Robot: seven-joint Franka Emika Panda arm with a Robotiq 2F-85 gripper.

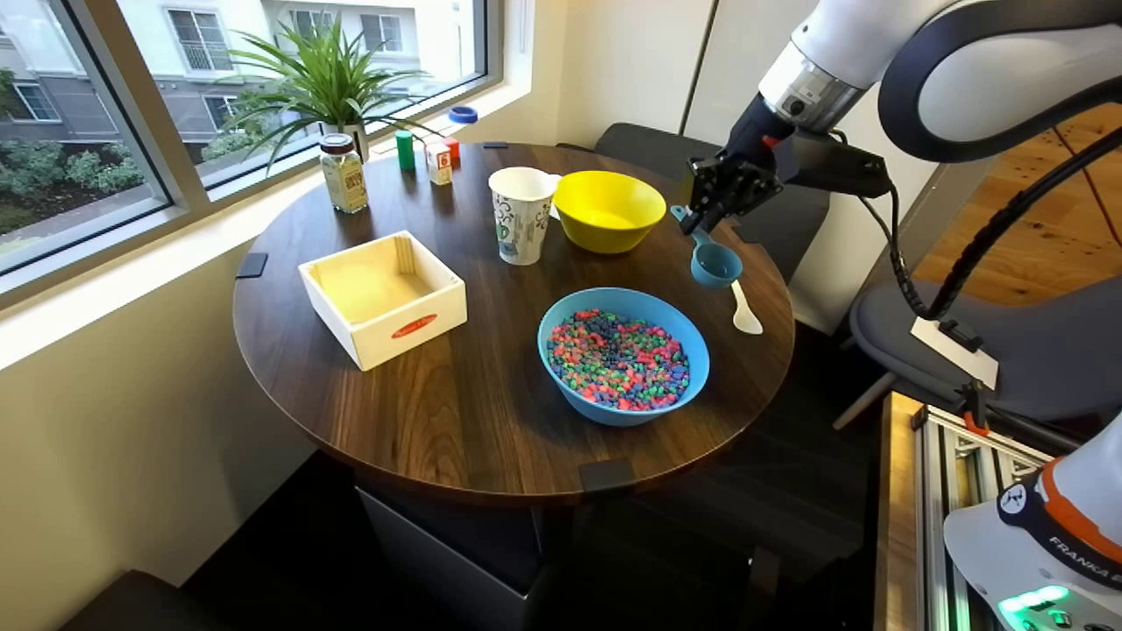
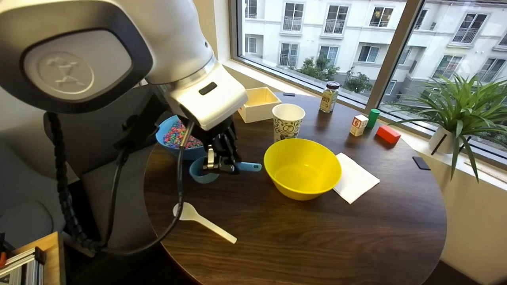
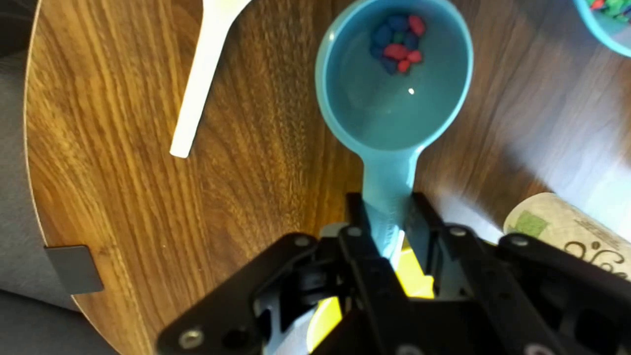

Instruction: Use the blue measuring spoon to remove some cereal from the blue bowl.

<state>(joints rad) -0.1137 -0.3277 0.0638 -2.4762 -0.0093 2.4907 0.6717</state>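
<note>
My gripper (image 3: 386, 202) is shut on the handle of the blue measuring spoon (image 3: 394, 113). The spoon's cup faces up in the wrist view, with a small cluster of cereal (image 3: 398, 44) in it. In both exterior views the gripper (image 1: 701, 215) (image 2: 226, 164) holds the spoon (image 1: 714, 265) (image 2: 202, 172) above the table, between the blue bowl and the yellow bowl's side of the table. The blue bowl (image 1: 605, 414) (image 2: 174, 150) holds a wide heap of cereal (image 1: 618, 359) (image 2: 178, 134). Only the bowl's edge (image 3: 596, 27) shows in the wrist view.
A yellow bowl (image 1: 605, 238) (image 2: 301, 192) stands near the gripper, with a patterned paper cup (image 1: 521, 215) beside it. A white utensil (image 2: 210, 225) lies by the table edge. A white napkin (image 2: 354, 178), a wooden box (image 1: 408, 329), a jar (image 1: 343, 175) and small blocks (image 2: 388, 134) stand farther off.
</note>
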